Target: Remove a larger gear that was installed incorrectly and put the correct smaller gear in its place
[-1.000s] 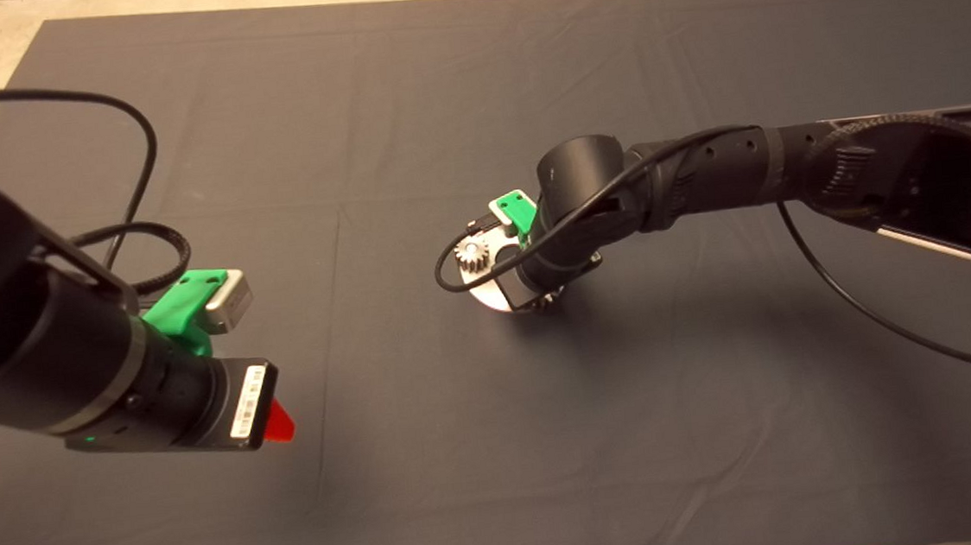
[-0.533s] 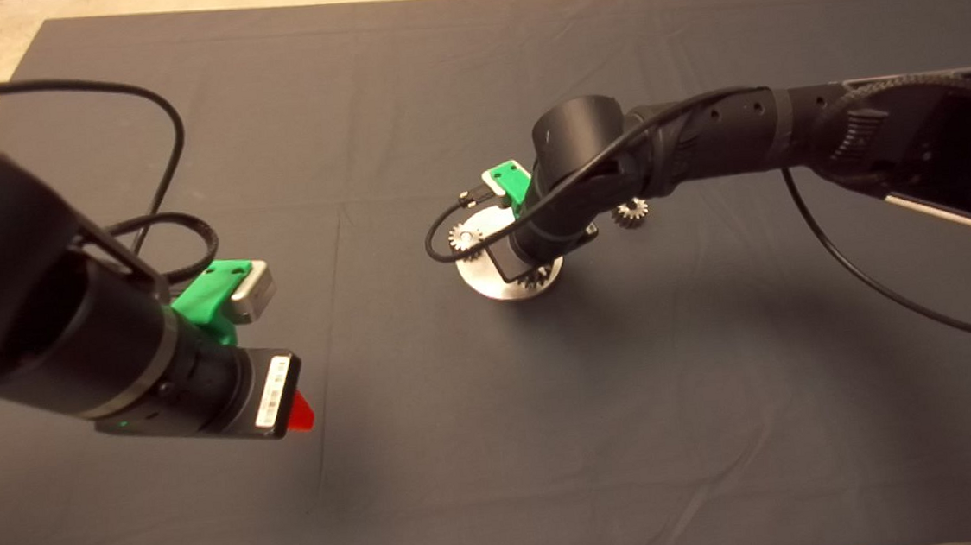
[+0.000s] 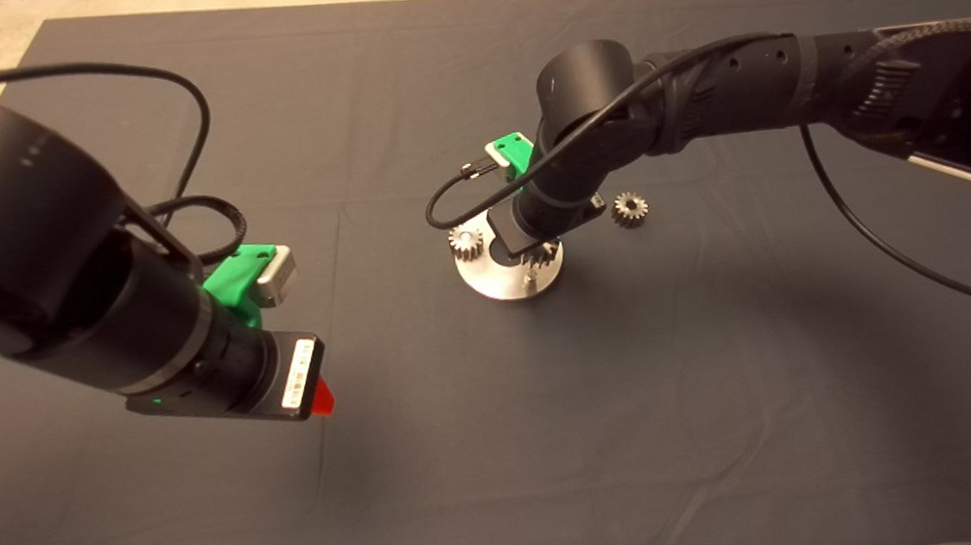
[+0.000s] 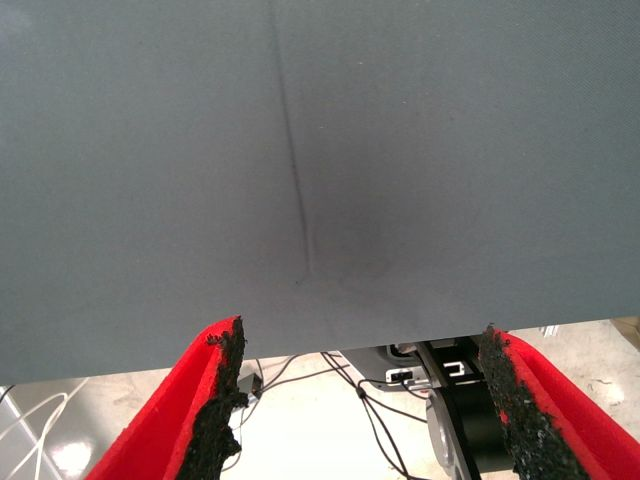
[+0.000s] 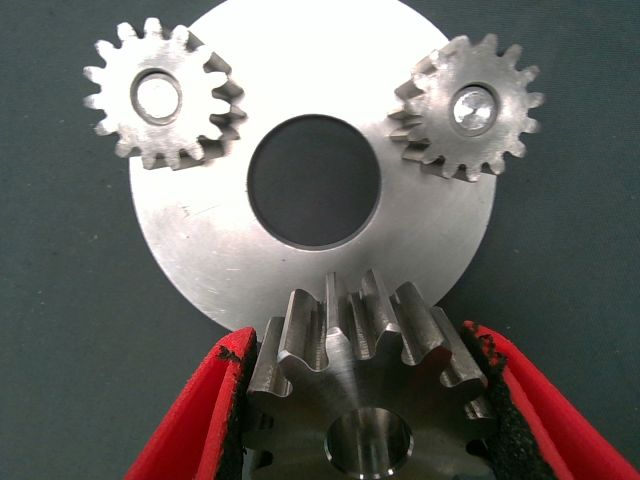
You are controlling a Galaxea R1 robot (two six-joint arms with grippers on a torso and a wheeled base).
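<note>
The larger gear (image 5: pixel 365 400), silver straight-tooth steel, sits gripped in the right gripper's (image 5: pixel 365 420) jaws, its lower part cut off from view, over the dark mat surface (image 3: pixel 499 445); the left gripper's (image 4: pixel 365 420) jaws are open.

Overhead head view — close wrist views

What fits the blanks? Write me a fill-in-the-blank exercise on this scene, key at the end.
1. The right gripper has its fingers ___ on the larger gear.
2. ___ small gears sit on the plate.
3. The smaller gear lies loose on the ___.
4. The left gripper, holding nothing, has its fingers ___.
Missing words: shut; Two; mat; open.
</note>
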